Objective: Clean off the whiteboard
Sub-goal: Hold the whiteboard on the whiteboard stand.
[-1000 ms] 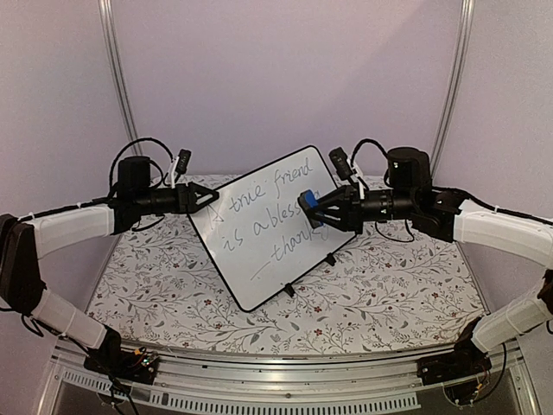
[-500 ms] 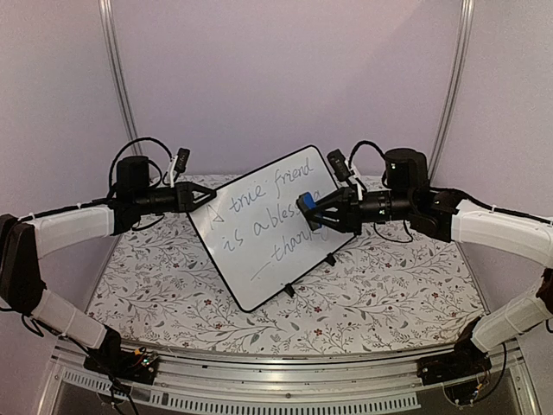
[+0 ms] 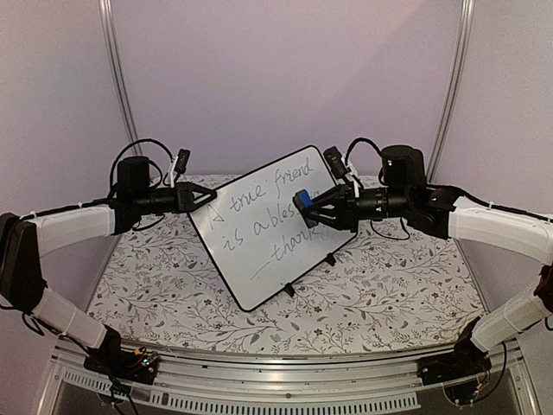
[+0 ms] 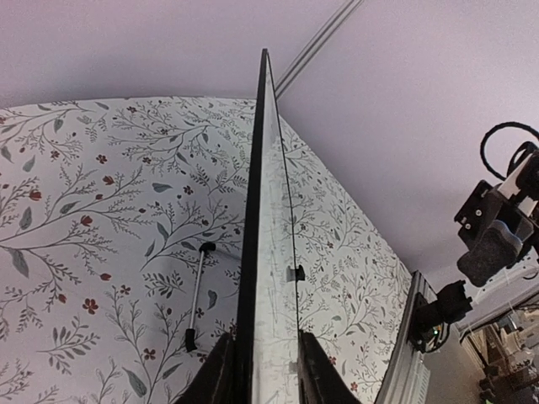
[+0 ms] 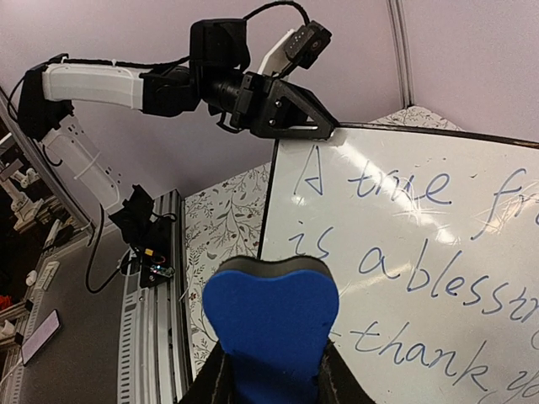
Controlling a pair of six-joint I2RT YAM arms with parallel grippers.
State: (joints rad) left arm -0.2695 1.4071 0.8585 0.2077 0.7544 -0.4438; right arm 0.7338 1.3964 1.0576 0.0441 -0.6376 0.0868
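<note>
Floral tablecloth (image 3: 389, 294), lilac walls (image 3: 285, 78), whiteboard (image 3: 259, 255), blue eraser (image 3: 307, 207)

The whiteboard (image 3: 259, 251) is showing blue handwriting: "A true friend", beneath it "is a bless…", lowest "thank…".

overhead and wrist views, common whiteboard (image 3: 259, 238)

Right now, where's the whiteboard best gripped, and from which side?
Whiteboard: the thin left edge near the top corner, from the left, jaws straddling front and back. It's flat and tilted, and its face must stay free for the eraser. The left gripper is closing there.
</note>
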